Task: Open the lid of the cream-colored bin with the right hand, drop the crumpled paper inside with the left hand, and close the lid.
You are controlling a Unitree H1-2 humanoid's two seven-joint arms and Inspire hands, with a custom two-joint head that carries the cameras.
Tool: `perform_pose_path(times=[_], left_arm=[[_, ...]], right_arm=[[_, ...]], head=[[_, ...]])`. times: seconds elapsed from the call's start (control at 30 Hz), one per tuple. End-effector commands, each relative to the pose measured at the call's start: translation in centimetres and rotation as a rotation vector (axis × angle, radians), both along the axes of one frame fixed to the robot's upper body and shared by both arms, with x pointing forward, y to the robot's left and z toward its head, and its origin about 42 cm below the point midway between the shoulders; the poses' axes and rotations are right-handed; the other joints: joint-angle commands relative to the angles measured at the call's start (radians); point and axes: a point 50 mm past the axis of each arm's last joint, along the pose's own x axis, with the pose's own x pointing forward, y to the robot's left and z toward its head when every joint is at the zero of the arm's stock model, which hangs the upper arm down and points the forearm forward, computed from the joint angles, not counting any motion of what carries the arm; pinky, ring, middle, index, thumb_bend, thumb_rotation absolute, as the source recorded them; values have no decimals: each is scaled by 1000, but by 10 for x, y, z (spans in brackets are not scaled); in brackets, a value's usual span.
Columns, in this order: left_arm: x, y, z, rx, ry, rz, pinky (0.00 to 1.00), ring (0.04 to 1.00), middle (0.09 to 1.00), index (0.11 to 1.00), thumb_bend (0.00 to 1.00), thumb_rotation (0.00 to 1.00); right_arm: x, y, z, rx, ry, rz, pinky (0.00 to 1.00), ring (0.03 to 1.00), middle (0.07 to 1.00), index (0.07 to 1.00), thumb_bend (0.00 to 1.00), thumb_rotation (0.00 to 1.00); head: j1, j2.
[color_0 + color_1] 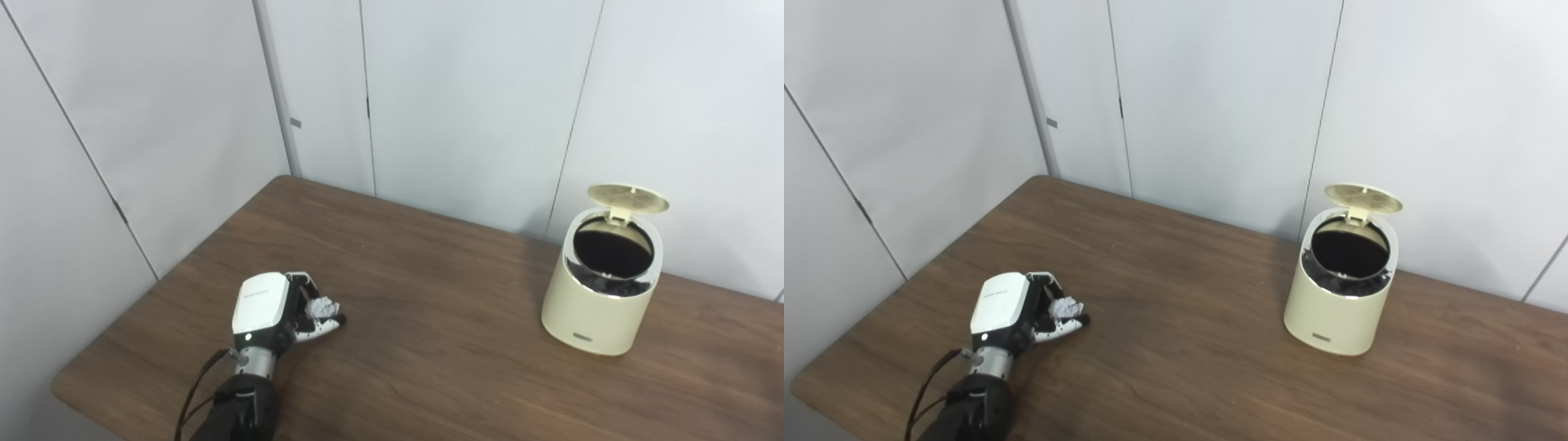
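The cream-colored bin (597,306) stands on the right side of the table, its round lid (628,198) raised upright at the back and the dark inside showing. Far to its left, my left hand (275,309) rests low over the table with its fingers curled around a small white crumpled paper (322,307). The paper shows between the fingers and thumb in the right eye view too, crumpled paper (1066,308). My right hand is not in either view.
The brown wooden table (429,343) meets white wall panels at the back and left. Its front left corner lies well to the left of my left forearm (239,410). A wide stretch of tabletop separates the hand from the bin.
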Motion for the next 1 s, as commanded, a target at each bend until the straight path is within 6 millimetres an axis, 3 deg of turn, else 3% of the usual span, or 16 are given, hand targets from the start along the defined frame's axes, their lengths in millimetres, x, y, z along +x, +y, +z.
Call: perform_pose_path(times=[0.0, 0.17, 0.37, 0.63, 0.97], left_arm=[[-16, -10, -34, -38, 136, -10, 117, 168, 236, 305, 589, 126], [-10, -14, -40, -44, 138, -13, 95, 146, 204, 243, 536, 147], [-9, -15, -36, -55, 88, -36, 81, 127, 180, 219, 479, 264], [-9, -11, -27, -57, 60, -53, 79, 124, 174, 207, 433, 222], [-1, -18, -5, -21, 1, -103, 82, 128, 183, 225, 439, 264]], right_arm=[[0, -2, 18, -29, -66, 8, 543, 698, 701, 674, 53, 462], [-1, -2, 19, -32, -66, 6, 545, 698, 702, 676, 60, 463], [0, -4, 17, -31, -68, 4, 552, 699, 704, 676, 50, 446], [0, 0, 16, -25, -69, 5, 551, 699, 701, 670, 50, 434], [1, 6, 15, -18, -76, 11, 559, 699, 698, 668, 59, 479]], head=[[-4, 3], [-8, 4], [-10, 2], [-12, -3], [-26, -14]])
